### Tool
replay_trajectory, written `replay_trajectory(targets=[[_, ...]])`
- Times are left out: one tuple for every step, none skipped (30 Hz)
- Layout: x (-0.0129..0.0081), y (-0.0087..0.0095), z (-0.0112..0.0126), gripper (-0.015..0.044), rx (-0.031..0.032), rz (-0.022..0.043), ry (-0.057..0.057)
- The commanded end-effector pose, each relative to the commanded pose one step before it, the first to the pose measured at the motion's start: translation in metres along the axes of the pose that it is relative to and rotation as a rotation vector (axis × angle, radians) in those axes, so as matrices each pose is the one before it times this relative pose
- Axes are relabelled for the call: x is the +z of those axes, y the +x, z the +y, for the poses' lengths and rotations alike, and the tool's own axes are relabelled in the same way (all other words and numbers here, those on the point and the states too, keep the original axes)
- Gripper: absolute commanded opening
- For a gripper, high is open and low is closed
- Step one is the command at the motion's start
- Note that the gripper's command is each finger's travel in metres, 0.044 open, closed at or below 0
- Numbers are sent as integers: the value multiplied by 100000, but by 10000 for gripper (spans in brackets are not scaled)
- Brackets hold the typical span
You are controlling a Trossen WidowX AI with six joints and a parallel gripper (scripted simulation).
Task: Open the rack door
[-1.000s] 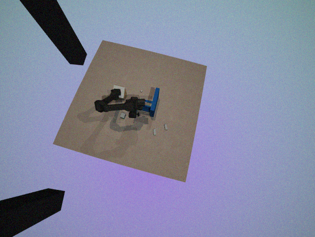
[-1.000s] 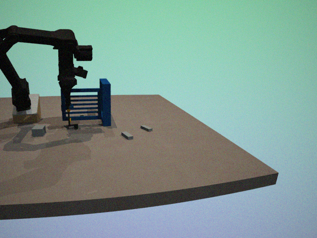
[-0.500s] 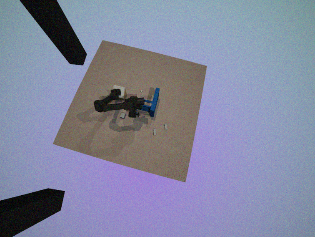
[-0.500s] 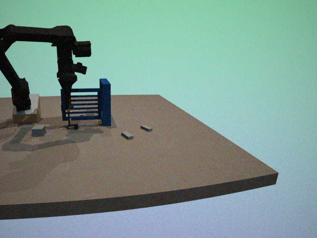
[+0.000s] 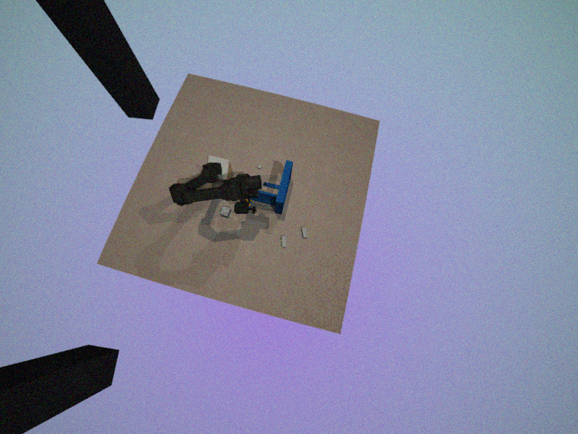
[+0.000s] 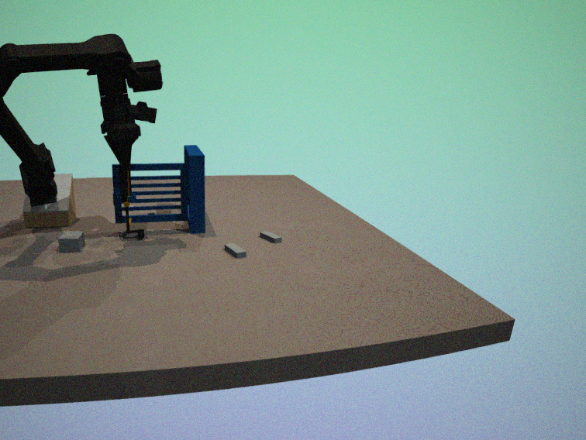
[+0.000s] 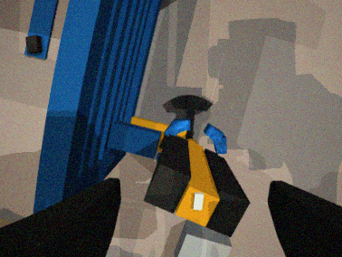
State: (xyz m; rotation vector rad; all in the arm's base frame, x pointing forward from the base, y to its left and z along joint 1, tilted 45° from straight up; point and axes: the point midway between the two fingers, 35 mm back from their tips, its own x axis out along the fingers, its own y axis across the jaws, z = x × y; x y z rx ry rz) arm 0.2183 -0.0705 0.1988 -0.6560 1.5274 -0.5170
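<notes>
The blue rack door [image 5: 267,197] [image 6: 156,166] [image 7: 77,59] stands swung out, roughly at right angles to its blue frame [image 5: 285,182] [image 6: 194,194]. The upright black and orange handle [image 6: 129,221] [image 7: 199,181] is at the door's free end, with its black foot low over the table. It looks turned, but its exact angle is hard to tell. My gripper [image 6: 125,193] [image 7: 194,190] points down and is open, with one fingertip on each side of the handle and a visible gap on both sides in the wrist view. The top view hides the fingertips.
A grey block [image 5: 225,211] [image 6: 70,242] stands near the handle, on the arm's side. Two small flat blocks [image 5: 283,241] [image 6: 235,250] lie beyond the frame's near end. A blue bar with a black tip [image 7: 33,44] juts beside the door. The arm's pale base block [image 6: 47,217] is at left.
</notes>
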Motion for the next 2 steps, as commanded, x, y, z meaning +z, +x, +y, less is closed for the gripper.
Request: replay_trajectory(targets=[[-104,-892,-101,288,820,-3058,-853],[-2,-167,5,288,112,-550,-222]])
